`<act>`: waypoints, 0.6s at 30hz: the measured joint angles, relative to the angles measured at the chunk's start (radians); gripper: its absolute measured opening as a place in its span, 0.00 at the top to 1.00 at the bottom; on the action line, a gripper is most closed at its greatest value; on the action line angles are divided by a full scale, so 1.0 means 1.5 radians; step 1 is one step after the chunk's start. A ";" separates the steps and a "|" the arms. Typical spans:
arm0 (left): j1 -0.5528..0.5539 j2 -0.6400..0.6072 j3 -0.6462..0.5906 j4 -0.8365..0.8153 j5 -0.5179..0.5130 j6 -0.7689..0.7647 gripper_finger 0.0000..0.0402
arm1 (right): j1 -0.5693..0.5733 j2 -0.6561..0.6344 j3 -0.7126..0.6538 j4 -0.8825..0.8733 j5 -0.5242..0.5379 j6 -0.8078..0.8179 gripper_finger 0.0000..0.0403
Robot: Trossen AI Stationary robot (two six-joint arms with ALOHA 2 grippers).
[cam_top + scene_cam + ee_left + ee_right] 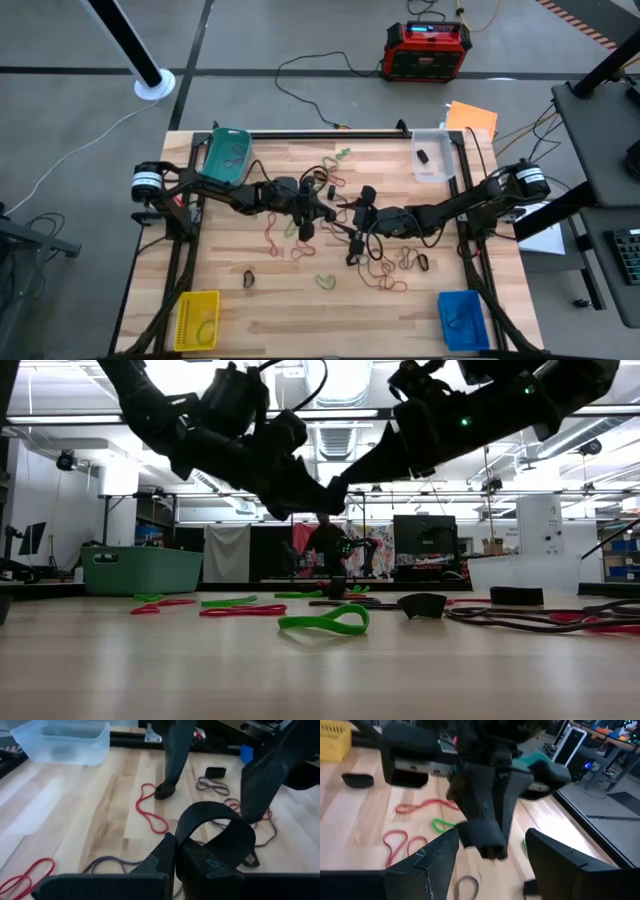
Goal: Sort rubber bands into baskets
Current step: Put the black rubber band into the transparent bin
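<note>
I have a wide black rubber band (215, 832) pinched between the shut fingers of my left gripper (176, 851); it arches up out of the fingertips as a loop, lifted off the wooden table (290, 300). My right gripper (490, 852) sits just across from the left one over the table's middle, its fingers spread wide with nothing between them, and the left gripper's closed fingertips show right in front of that gap.

Under and around both grippers lie the loose bands: a red band (152, 812) just ahead of the left fingers, brownish loops (385, 265) below the right gripper, a green band (326, 282) a little nearer the table's front edge, and a black band (249, 278) off toward the left arm's side.

The baskets stand well away at the corners: the teal basket (226, 155) behind the left arm, the clear basket (432, 155) behind the right arm with a dark band in it, the yellow basket (196, 320) at the front on the left side, and the blue basket (462, 320) at the front on the right.
</note>
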 joint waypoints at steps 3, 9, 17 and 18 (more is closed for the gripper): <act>0.000 0.000 0.000 0.022 0.001 -0.018 1.00 | 0.000 -0.002 0.001 0.000 -0.001 -0.004 0.44; -0.001 0.000 0.000 0.063 0.001 -0.042 1.00 | 0.000 -0.002 0.001 0.000 -0.019 -0.002 0.44; -0.003 0.000 0.000 0.061 0.004 -0.043 1.00 | 0.000 -0.002 0.000 0.020 -0.018 -0.023 0.45; -0.003 0.000 0.000 0.061 0.004 -0.043 1.00 | 0.000 -0.002 0.000 0.020 -0.019 -0.027 0.46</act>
